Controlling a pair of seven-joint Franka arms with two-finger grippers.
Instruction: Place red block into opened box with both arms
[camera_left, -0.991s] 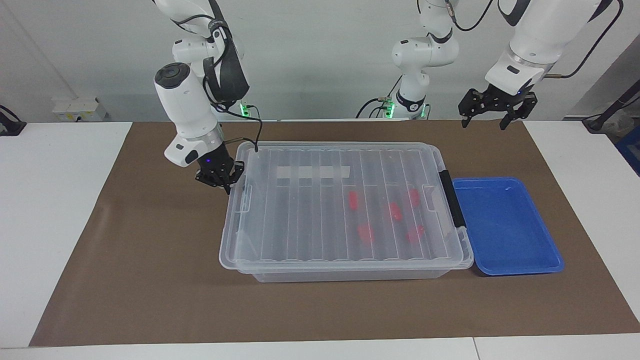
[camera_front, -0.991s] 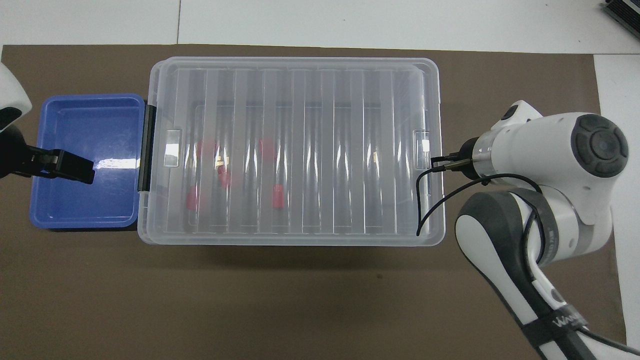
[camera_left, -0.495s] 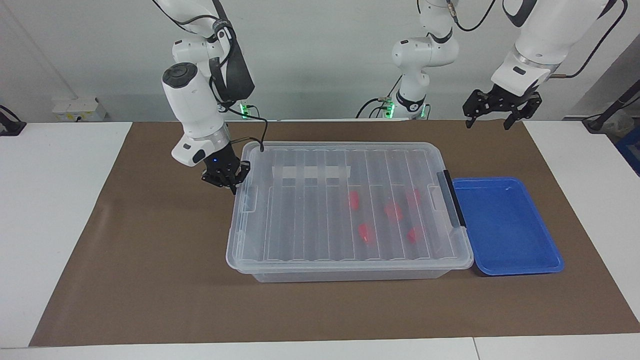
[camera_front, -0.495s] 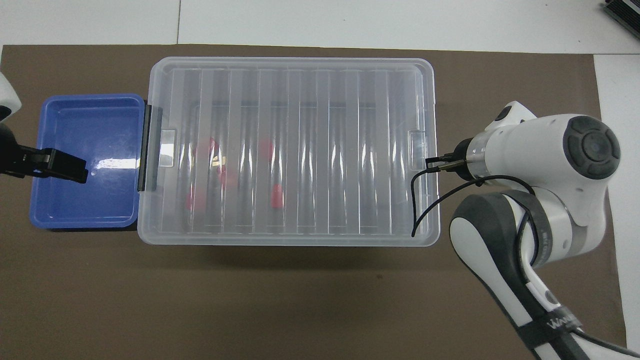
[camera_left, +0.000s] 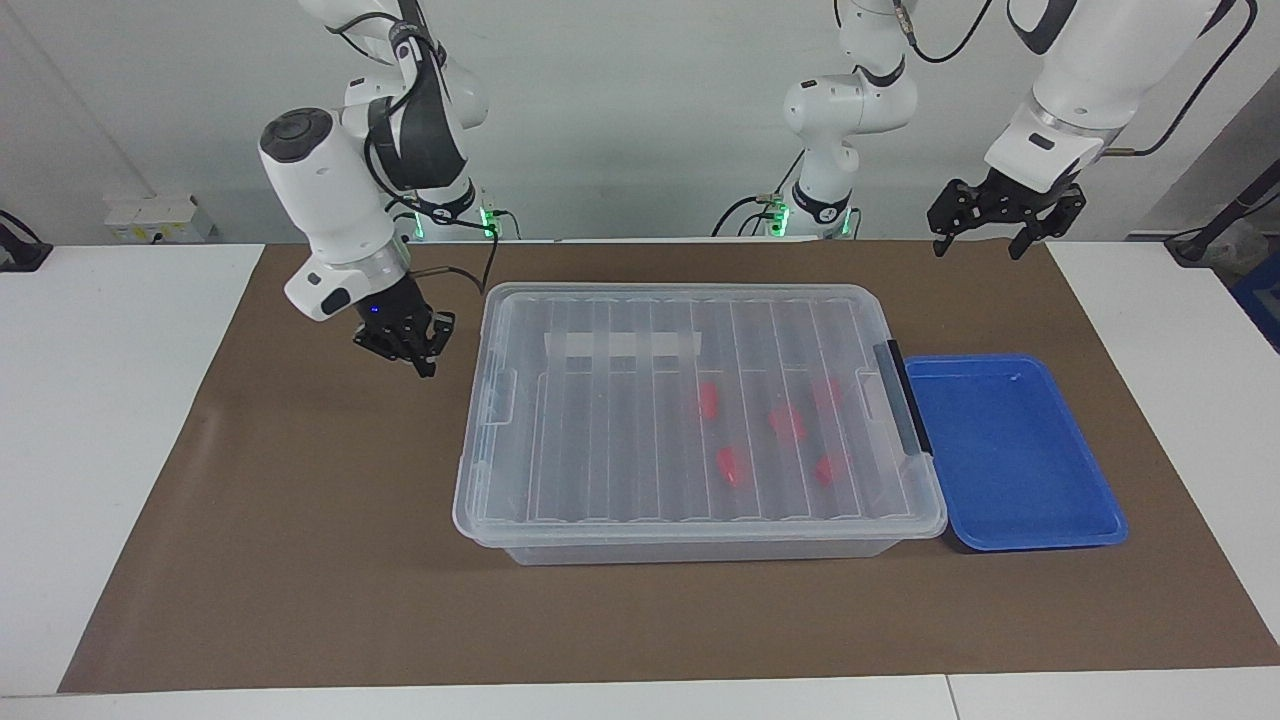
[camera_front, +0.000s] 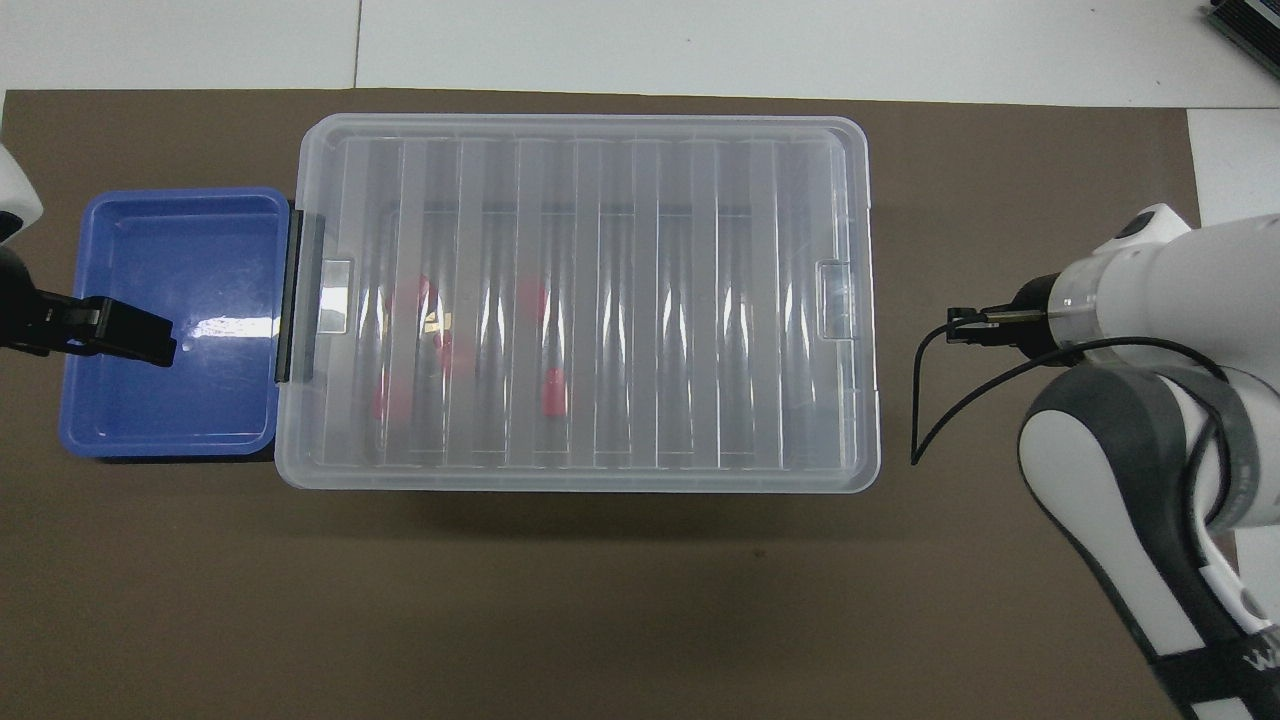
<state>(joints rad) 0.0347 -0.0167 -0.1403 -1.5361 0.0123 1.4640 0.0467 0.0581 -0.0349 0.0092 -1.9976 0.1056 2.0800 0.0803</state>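
Note:
The box (camera_left: 600, 430) (camera_front: 650, 300) stands mid-mat with its ribbed clear lid lying flat on it. Through the lid I see several red blocks (camera_left: 787, 422) (camera_front: 553, 392) on the box floor, toward the left arm's end. A dark grey handle (camera_left: 905, 410) clips that end. My right gripper (camera_left: 420, 360) hangs low over the mat beside the box's other end, apart from it, with nothing in it. My left gripper (camera_left: 985, 240) is up in the air, open and empty; in the overhead view it is over the blue tray.
A shallow blue tray (camera_left: 1010, 450) (camera_front: 170, 320) sits against the box's handle end. A brown mat (camera_left: 300, 520) covers the table's middle. A black cable (camera_front: 925, 400) loops from the right wrist over the mat.
The lid's end by the right arm has dropped flat onto the box. The right gripper has drawn away from that end toward its own side. The left gripper stayed where it was.

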